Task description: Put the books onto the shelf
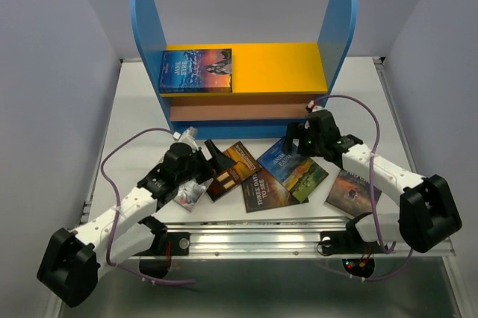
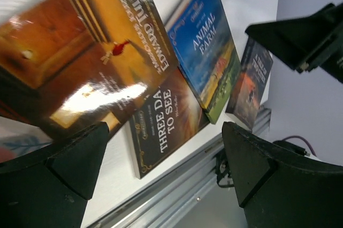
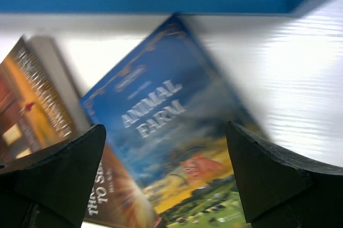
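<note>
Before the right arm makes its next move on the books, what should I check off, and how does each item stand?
1. Right gripper open: ok.
2. Right gripper centred over Animal Farm: ok, the cover fills the gap between its fingers.
3. Fingers touching the cover: not yet, they are still above it.
4. Nothing lying on Animal Farm: ok; its edge overlaps Three Days to See.
5. Left gripper open and empty: ok.
6. Room on the shelf: ok; Jane Eyre takes only the left of the yellow top board.
</note>
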`<state>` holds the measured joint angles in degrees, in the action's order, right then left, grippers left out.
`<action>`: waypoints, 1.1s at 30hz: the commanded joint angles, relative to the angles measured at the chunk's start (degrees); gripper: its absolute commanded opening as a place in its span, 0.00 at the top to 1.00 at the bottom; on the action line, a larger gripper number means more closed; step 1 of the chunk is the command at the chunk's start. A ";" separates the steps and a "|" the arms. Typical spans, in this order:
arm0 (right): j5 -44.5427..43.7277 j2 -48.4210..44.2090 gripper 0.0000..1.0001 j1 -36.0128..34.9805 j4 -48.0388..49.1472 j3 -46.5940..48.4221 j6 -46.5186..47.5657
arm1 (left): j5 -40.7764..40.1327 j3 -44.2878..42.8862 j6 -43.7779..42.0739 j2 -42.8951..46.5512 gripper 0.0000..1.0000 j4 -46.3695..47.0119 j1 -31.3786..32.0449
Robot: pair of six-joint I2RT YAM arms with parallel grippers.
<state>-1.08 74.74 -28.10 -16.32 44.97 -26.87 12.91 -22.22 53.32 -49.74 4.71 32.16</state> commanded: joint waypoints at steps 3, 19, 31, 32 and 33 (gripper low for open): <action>0.11 -2.32 0.00 6.91 -0.56 -2.60 0.68 | -0.59 -3.27 4.77 -6.42 0.01 12.41 8.59; 10.22 0.67 0.00 13.94 -0.38 -6.56 -2.22 | -7.19 -22.16 17.86 -40.07 0.01 16.47 24.70; 19.79 -1.43 0.01 15.09 0.06 -10.25 -2.92 | -7.98 -24.54 26.57 -48.88 0.02 15.33 28.22; 21.63 -2.31 0.04 15.09 0.06 -10.17 -2.92 | -8.33 -24.28 26.83 -48.44 0.02 15.24 28.22; 22.26 -3.97 0.07 15.09 0.06 -9.99 -2.75 | -9.29 -24.19 27.10 -48.18 0.02 14.89 28.22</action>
<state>14.37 74.76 -13.13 -17.06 35.33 -29.50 6.35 -45.84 78.52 -98.19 21.02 60.18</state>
